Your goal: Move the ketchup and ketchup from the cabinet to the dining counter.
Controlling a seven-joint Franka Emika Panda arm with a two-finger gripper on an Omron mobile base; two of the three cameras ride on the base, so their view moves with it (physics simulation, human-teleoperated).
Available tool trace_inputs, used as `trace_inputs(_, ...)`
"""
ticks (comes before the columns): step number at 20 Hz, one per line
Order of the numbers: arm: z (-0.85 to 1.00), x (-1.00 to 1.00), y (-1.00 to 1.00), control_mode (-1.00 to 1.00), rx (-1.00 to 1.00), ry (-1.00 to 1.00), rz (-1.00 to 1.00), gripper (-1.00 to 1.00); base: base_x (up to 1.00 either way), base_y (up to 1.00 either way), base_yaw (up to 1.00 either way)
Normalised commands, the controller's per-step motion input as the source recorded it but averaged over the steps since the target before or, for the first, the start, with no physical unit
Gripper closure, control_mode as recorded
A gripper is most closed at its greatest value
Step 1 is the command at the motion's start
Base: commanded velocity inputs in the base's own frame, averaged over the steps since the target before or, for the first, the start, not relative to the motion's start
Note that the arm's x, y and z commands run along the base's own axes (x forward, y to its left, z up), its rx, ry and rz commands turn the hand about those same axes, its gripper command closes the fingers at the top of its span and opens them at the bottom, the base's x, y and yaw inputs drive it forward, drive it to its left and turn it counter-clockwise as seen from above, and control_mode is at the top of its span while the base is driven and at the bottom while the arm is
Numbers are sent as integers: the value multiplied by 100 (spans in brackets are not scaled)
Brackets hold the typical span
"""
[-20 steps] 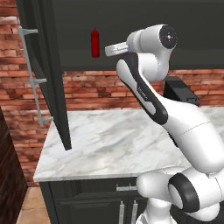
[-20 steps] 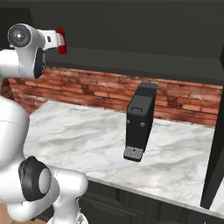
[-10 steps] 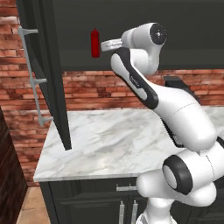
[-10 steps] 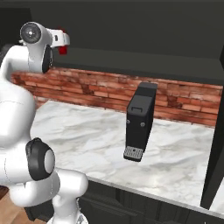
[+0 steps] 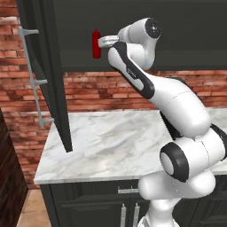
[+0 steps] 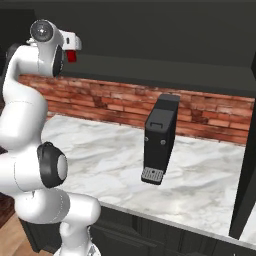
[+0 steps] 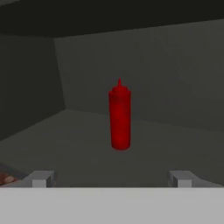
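A bright red ketchup (image 7: 120, 116) bottle with a tapered top stands upright on the dark shelf inside the black cabinet (image 5: 177, 26). In the hand view it is centred ahead of my open gripper (image 7: 111, 178), whose fingertips (image 7: 41, 178) stand wide apart, short of the bottle and touching nothing. From the left base view the ketchup (image 5: 95, 43) sits just left of the gripper (image 5: 103, 42), high above the worktop. From the right the ketchup (image 6: 72, 56) peeks out below the gripper (image 6: 76, 44). The dining counter is out of view.
The cabinet's open door (image 5: 46, 75) with its long silver handle (image 5: 33, 75) hangs to the left of the arm. Below lies a marble worktop (image 5: 106, 142) against a brick wall (image 5: 102, 91). A black coffee machine (image 6: 160, 140) stands on the worktop to the right.
The arm has reached farther up and into the cabinet, bringing the hand closer to the red bottle. The jaws have stayed open and the bottle has not moved.
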Motion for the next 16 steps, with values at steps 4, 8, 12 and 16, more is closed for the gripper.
trace_inputs(4,-19,19,20,-100,-1,0,1,-100,0,0,0)
trace_inputs(8,-15,28,12,-100,0,0,0,-100,0,0,0)
trace_inputs(12,-10,30,3,-100,0,0,0,-100,0,0,0)
trace_inputs(16,-5,27,0,-100,0,4,0,-100,0,0,0)
